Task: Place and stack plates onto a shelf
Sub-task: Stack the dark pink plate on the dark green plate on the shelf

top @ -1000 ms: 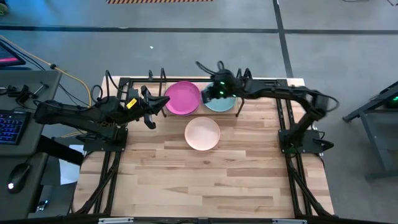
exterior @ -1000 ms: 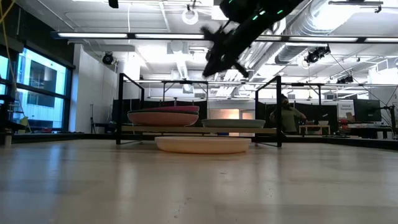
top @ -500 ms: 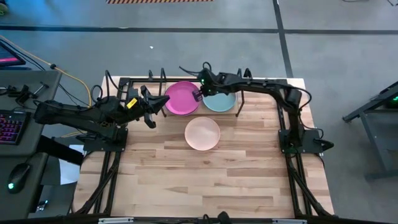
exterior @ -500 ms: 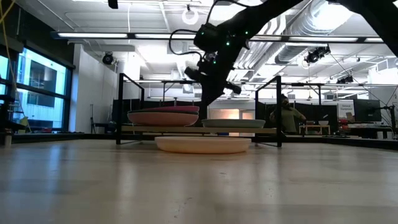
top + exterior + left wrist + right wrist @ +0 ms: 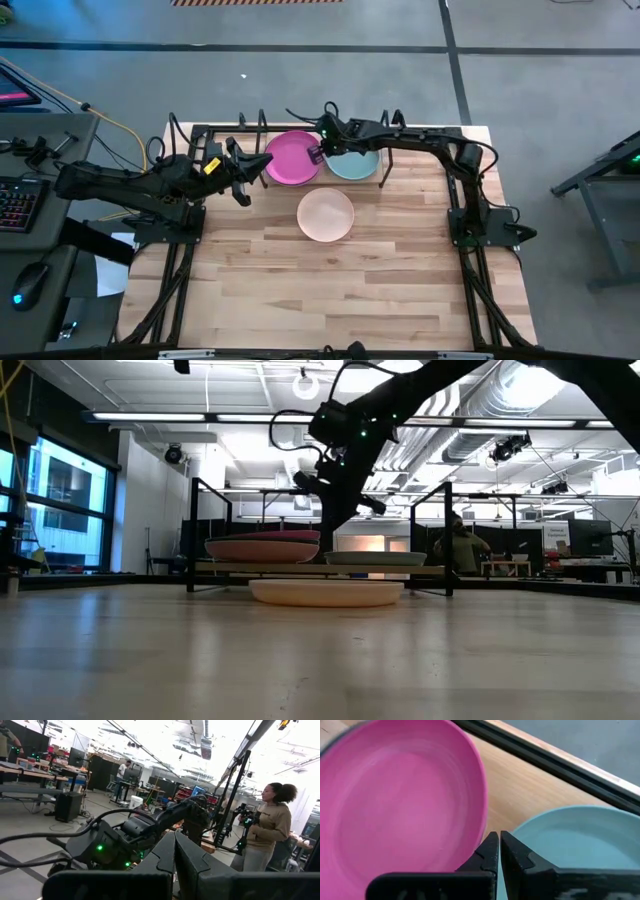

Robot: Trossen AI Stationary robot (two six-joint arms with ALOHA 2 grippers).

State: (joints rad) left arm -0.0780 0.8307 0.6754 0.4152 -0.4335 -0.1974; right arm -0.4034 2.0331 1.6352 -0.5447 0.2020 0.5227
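**Observer:** Two plates on the shelf, then? What changed just now?

**Operator:** Mostly my right arm. A second ago its wrist sat up over the pale teal plate [image 5: 356,163]; since then I have swung it across and down, and in the last half second it has barely moved. The right gripper [image 5: 499,851] now hangs over the gap where the teal plate meets the magenta plate [image 5: 293,157], fingers pressed together, holding nothing.

**Observer:** And the plates themselves?

**Operator:** Unmoved. Magenta and teal sit side by side on the shelf [image 5: 384,128] at the far edge of the table. From the low view the magenta one looks to rest on a pinker plate beneath, though I cannot be sure. The cream plate [image 5: 325,215] lies on the table [image 5: 330,290] just in front of the shelf, untouched.

**Observer:** Your left arm?

**Operator:** Parked beside the magenta plate's outer rim. The left gripper [image 5: 174,865] is closed too, empty.

**Observer:** So what does that mean for the job?

**Operator:** I judge the teal plate is placed and released. The cream plate is the obvious one left to stack.
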